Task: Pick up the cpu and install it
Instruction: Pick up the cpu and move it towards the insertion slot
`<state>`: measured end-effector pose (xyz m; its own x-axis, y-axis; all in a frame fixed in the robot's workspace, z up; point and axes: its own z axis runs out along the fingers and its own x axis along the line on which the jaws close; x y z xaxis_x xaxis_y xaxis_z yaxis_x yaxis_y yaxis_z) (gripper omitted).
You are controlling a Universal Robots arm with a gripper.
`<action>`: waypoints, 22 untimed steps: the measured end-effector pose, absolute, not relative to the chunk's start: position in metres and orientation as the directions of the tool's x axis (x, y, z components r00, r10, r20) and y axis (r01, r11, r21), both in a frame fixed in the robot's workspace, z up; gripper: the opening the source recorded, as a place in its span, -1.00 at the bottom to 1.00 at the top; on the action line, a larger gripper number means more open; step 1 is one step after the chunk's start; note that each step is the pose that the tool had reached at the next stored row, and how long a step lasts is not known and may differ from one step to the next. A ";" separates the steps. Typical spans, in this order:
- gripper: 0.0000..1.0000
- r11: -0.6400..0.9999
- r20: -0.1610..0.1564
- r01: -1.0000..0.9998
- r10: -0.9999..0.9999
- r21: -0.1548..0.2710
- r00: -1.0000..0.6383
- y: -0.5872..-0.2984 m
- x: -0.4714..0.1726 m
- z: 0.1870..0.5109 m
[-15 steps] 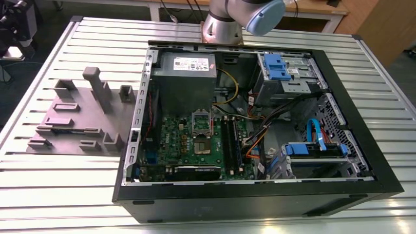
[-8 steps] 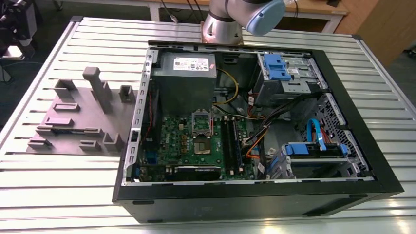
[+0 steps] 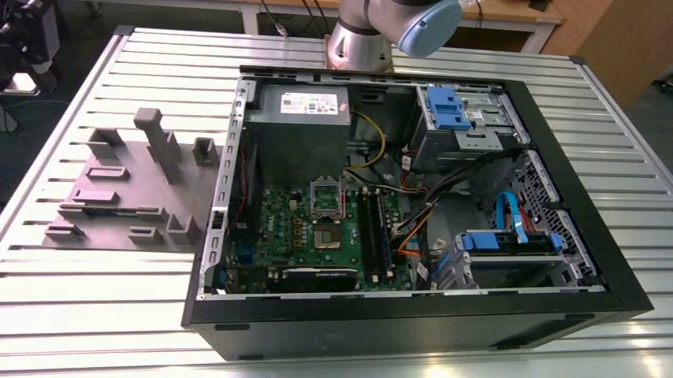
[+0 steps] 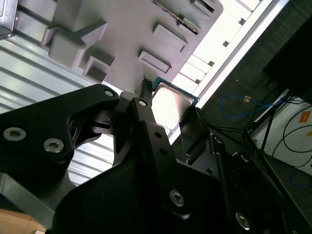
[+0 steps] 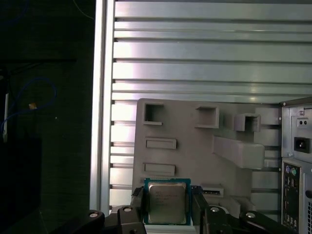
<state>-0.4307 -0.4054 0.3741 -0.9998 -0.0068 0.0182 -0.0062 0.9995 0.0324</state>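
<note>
Gripper [image 5: 168,208] fingers [image 5: 138,204] are closed down to chip width and clamp the cpu [image 5: 167,200] by two opposite edges. The cpu is a flat square with a silvery lid and a thin teal-green border; in the second wrist view the lid [image 4: 170,103] glares near white. It sits square between the fingertips, lid facing the first wrist camera, over the near edge of the grey fixture [image 5: 195,151] on the slatted table [image 5: 195,63] (can't tell if it touches the fixture). In the exterior view, the open computer case [image 3: 589,260] is just beside the fixture.
</note>
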 end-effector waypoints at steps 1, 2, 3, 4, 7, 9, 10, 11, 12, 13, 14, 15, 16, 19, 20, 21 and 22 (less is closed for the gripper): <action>-0.06 0.999 0.018 -0.006 -0.007 0.032 -1.000 -0.405 -0.431 0.374; -0.06 0.999 0.018 -0.006 -0.007 0.032 -1.000 -0.405 -0.430 0.374; -0.06 0.999 0.018 -0.006 -0.007 0.032 -1.000 -0.405 -0.430 0.374; -0.06 0.999 0.018 -0.006 -0.007 0.032 -1.000 -0.405 -0.429 0.374; -0.06 0.999 0.018 -0.006 -0.007 0.032 -1.000 -0.405 -0.427 0.374; -0.06 0.999 0.018 -0.006 -0.007 0.032 -1.000 -0.405 -0.427 0.374; -0.06 0.999 0.018 -0.006 -0.007 0.032 -1.000 -0.405 -0.426 0.374; -0.06 0.999 0.018 -0.006 -0.007 0.032 -1.000 -0.405 -0.426 0.374; -0.06 0.999 0.018 -0.006 -0.007 0.032 -1.000 -0.405 -0.425 0.374; -0.06 0.999 0.018 -0.006 -0.007 0.032 -1.000 -0.405 -0.425 0.374; -0.06 0.999 0.018 -0.006 -0.007 0.032 -1.000 -0.405 -0.425 0.374; -0.06 0.999 0.018 -0.006 -0.007 0.032 -1.000 -0.405 -0.425 0.374; -0.06 0.999 0.018 -0.006 -0.007 0.032 -1.000 -0.405 -0.425 0.374; -0.06 0.999 0.018 -0.006 -0.007 0.032 -1.000 -0.405 -0.425 0.374; -0.06 0.999 0.018 -0.006 -0.007 0.032 -1.000 -0.405 -0.425 0.374; -0.06 0.999 0.018 -0.006 -0.007 0.032 -1.000 -0.405 -0.425 0.374; -0.06 0.999 0.018 -0.006 -0.007 0.032 -1.000 -0.405 -0.425 0.374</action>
